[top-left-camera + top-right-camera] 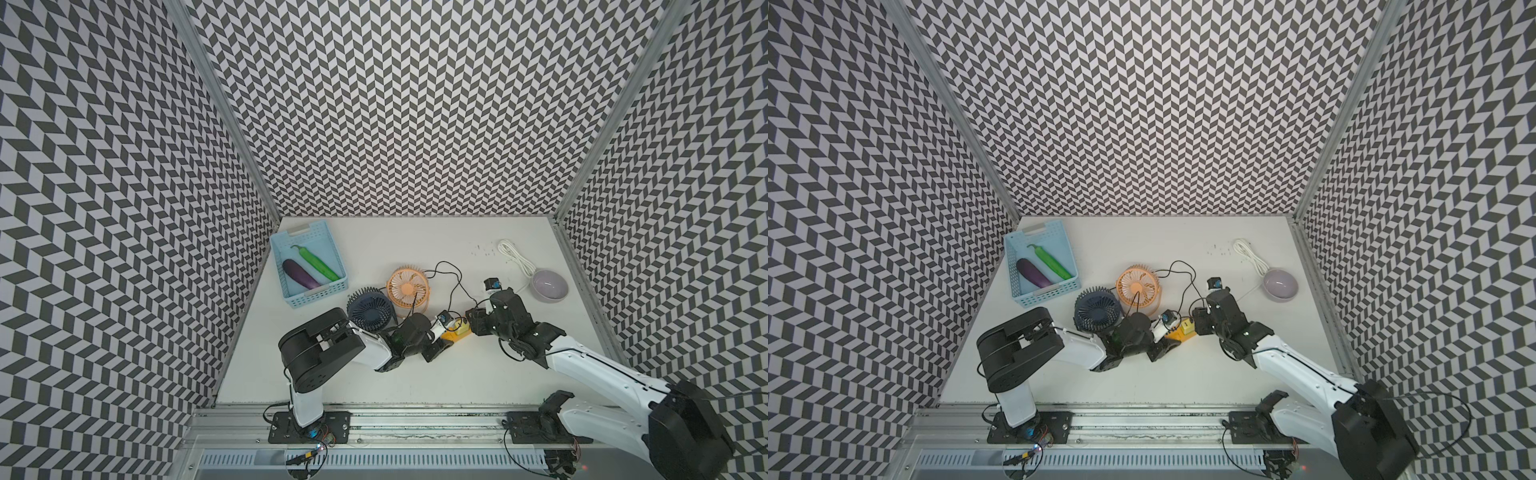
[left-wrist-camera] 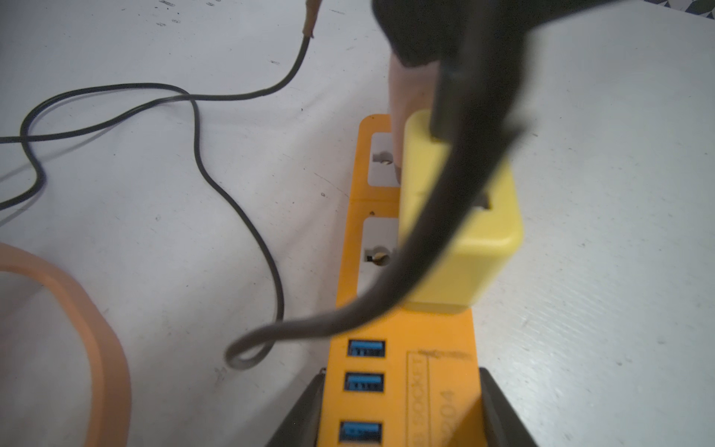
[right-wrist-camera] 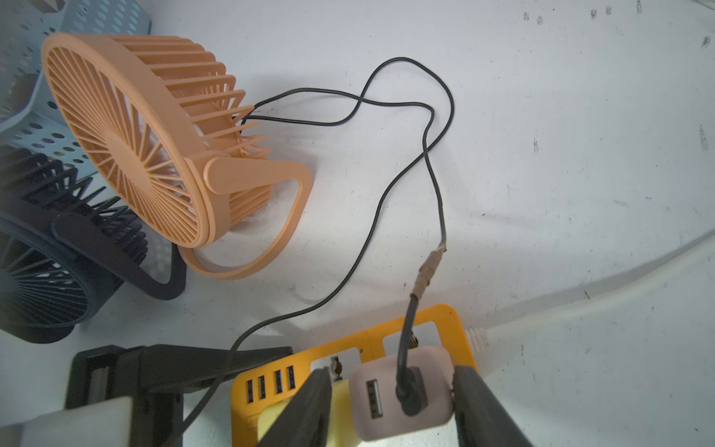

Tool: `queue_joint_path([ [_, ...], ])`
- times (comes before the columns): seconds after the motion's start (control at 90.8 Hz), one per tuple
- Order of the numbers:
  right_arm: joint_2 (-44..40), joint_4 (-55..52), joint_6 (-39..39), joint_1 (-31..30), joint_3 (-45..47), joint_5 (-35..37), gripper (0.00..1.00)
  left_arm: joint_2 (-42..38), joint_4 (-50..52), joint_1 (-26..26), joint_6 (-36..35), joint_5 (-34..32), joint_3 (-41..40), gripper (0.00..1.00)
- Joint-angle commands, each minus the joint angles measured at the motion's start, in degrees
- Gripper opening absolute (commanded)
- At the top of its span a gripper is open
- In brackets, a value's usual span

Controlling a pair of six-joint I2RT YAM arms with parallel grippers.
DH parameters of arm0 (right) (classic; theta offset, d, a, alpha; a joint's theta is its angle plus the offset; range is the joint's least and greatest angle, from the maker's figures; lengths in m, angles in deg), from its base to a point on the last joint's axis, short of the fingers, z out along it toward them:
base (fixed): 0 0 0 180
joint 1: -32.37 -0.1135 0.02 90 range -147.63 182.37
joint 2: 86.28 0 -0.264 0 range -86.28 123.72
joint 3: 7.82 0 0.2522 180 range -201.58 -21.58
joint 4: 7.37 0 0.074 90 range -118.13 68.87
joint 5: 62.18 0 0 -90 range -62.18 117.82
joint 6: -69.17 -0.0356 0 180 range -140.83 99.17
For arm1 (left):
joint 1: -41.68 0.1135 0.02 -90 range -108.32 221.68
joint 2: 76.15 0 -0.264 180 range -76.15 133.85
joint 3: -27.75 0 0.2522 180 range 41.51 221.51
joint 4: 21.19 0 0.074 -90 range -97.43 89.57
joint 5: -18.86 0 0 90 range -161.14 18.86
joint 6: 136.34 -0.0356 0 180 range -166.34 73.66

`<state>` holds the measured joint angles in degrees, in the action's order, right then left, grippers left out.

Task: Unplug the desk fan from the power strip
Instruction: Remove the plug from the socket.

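Observation:
The orange-yellow power strip (image 1: 451, 336) (image 2: 437, 340) lies at mid-table. My left gripper (image 2: 402, 387) (image 1: 442, 340) is shut on its USB-port end. A yellow adapter (image 2: 464, 251) stands on the strip with a black cable in it. Beside it, a pale pink adapter (image 3: 433, 387) sits between the jaws of my right gripper (image 3: 392, 373) (image 1: 471, 322). These stand slightly open, with a gap on one side. Whether the pink adapter is still seated I cannot tell. A black cable (image 3: 425, 154) runs from it towards the orange desk fan (image 1: 407, 286) (image 3: 135, 135).
A dark blue fan (image 1: 371, 309) stands next to the orange one, close to my left arm. A light blue basket (image 1: 320, 293) at the back left holds an eggplant and a green pepper. A lilac bowl (image 1: 549, 284) and a coiled white cord (image 1: 515, 257) sit at the right.

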<state>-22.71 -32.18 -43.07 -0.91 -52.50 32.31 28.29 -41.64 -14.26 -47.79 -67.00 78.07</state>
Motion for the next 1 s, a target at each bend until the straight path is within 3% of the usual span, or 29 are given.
queue_joint_path([
  [0.0,0.86,2.94,0.15,-0.48,-1.36,0.18,0.55,-0.15,0.79,0.31,0.69,-0.49,0.6,0.19],
  [0.242,2.09,2.8,-0.22,-0.47,-1.25,1.26,0.59,-0.07,0.9,0.31,0.62,-0.45,0.63,0.19],
  [0.991,4.23,3.51,-1.95,1.9,0.29,0.69,0.58,-0.29,0.55,0.31,0.68,-0.54,0.35,0.18],
])
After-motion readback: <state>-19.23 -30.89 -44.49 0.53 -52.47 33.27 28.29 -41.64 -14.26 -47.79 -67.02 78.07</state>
